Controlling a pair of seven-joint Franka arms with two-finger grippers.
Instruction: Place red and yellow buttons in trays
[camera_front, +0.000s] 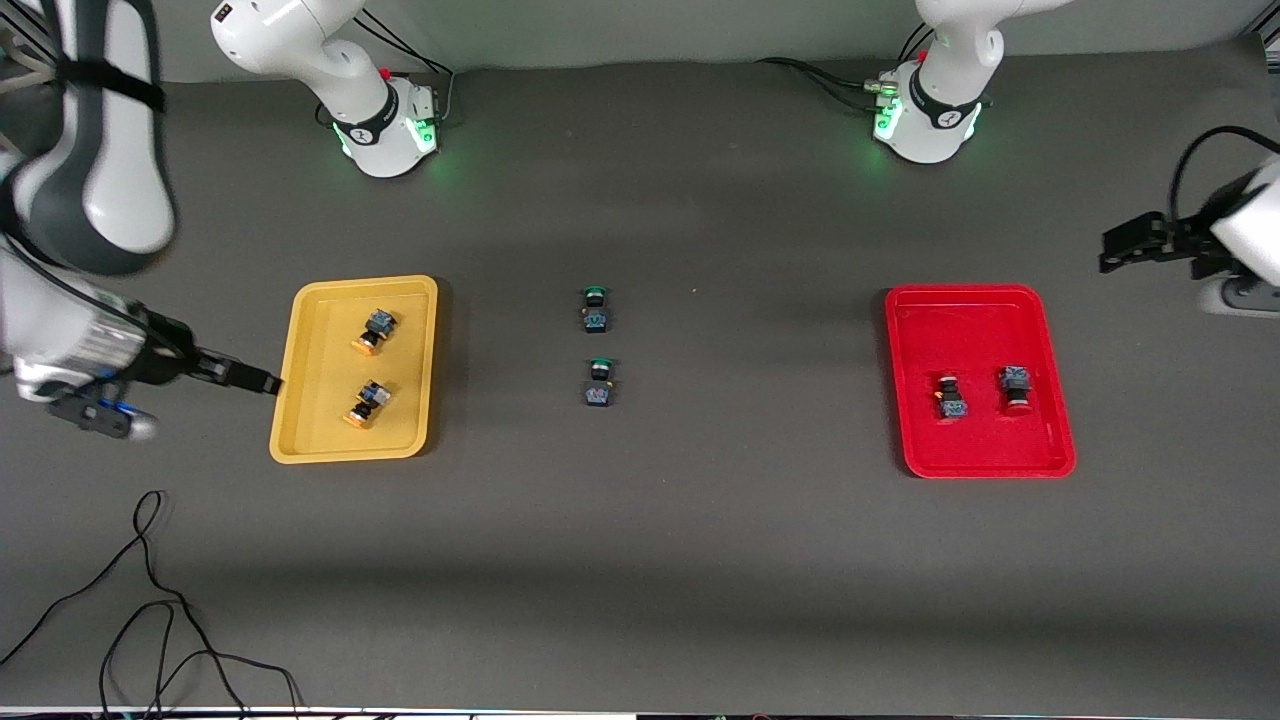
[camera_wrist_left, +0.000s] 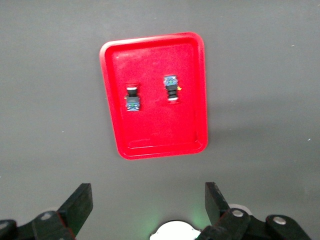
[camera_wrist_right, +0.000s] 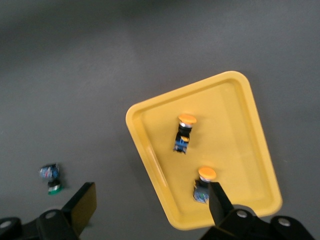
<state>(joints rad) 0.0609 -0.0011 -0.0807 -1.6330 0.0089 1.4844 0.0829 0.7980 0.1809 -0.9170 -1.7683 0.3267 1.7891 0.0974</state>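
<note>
Front view: I saw both yellow buttons (camera_front: 373, 367) lying in the yellow tray (camera_front: 300, 380), both red buttons (camera_front: 985, 393) in the red tray (camera_front: 1050, 330). Right gripper (camera_front: 265, 380) and left gripper (camera_front: 1115, 245) hung released, each outside its tray.

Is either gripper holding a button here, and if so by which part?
Nothing is held. The left gripper is open, up beside the red tray. The right gripper is open at the yellow tray's edge. The yellow and red buttons lie in the trays.
</note>
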